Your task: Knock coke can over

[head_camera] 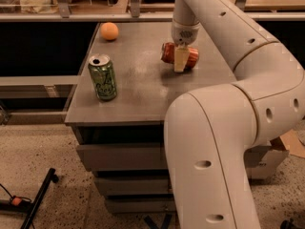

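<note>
Floor: a black stand (38, 202) lay on the speckled ground, well to the left of the fingers and far nearer the camera.
Arm: the white arm (214, 142) filled the right foreground, rose, and bent back over the table toward the can.
Drawers: a stack of grey drawers (121, 156) sat under the tabletop, below and nearer than the fingers.
Table: the grey table (138, 99) carried all three items; its front edge ran nearer than the fingers.
Green can: the green can (103, 77) stood upright near the front left corner, well to the left of the fingers and nearer.
Gripper: the gripper (181, 57) pointed straight down over the table's right half, opening around the coke can.
Fingers: the pale near finger (179, 61) lay across the can's front; the far one was hidden behind it.
Coke can: the coke can (167, 53) lay on its side on the tabletop, between the fingers, with its red ends showing either side of the near finger.
Orange ball: the orange ball (109, 31) rested near the back left corner, left of the fingers and beyond them.
</note>
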### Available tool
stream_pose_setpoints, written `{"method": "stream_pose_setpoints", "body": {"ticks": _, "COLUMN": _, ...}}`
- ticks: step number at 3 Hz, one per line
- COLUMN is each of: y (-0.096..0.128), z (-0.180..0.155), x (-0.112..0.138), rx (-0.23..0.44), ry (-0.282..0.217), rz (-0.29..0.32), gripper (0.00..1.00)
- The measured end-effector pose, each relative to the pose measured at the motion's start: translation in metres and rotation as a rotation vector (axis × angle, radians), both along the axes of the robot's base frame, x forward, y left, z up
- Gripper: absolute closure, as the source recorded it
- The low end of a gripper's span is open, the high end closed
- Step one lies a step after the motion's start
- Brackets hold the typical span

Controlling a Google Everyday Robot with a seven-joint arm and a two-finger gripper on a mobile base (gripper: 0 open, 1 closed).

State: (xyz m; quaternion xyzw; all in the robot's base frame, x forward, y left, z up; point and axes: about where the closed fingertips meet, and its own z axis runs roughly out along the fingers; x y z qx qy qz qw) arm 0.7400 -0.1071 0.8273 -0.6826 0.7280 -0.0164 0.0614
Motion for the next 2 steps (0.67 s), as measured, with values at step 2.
{"method": "stream_pose_setpoints", "body": {"ticks": 2, "y": 0.0045, "z": -0.0041, "x": 0.0108, "rx": 0.011, "ry": -0.031, "rz": 0.001, "gripper": 0.00}}
